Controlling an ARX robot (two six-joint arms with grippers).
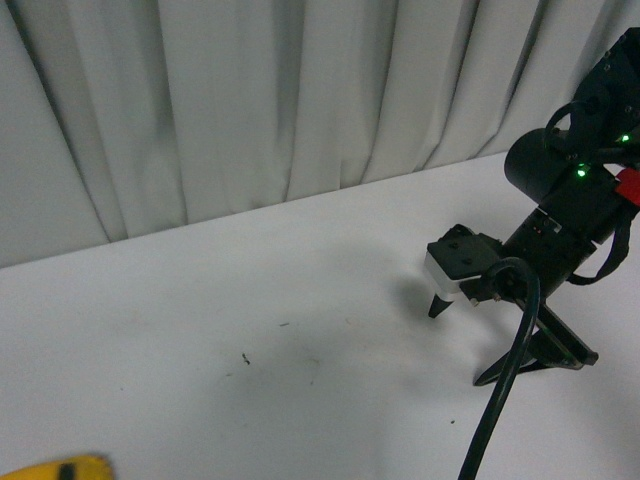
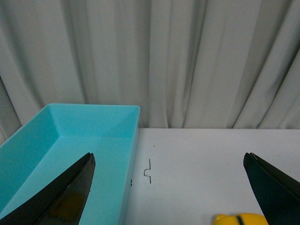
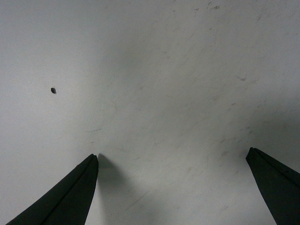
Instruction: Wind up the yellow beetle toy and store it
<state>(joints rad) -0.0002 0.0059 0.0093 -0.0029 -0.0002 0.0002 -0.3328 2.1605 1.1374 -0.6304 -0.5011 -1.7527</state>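
In the front view, the right claw (image 1: 456,347) hangs low over the far right part of the white table (image 1: 250,300). Its two fingers are wide apart and hold nothing, so it looks like it is just waiting. The yellow beetle toy (image 1: 55,468) sits at the table's near edge on the robot's left side. Only a bit of its shiny yellow top shows. In the left wrist view, the left claw (image 2: 168,155) is open wide above the table. The yellow beetle toy (image 2: 241,219) peeks up between its fingers and nothing grips it; I think the claw is open so it can grab the toy. You can see a round yellow roof with a dark stripe. A blue bin (image 2: 93,107) stands on the table too, probably for storing the toy. In the right wrist view, the right claw (image 3: 172,153) is open over bare table (image 3: 164,70).
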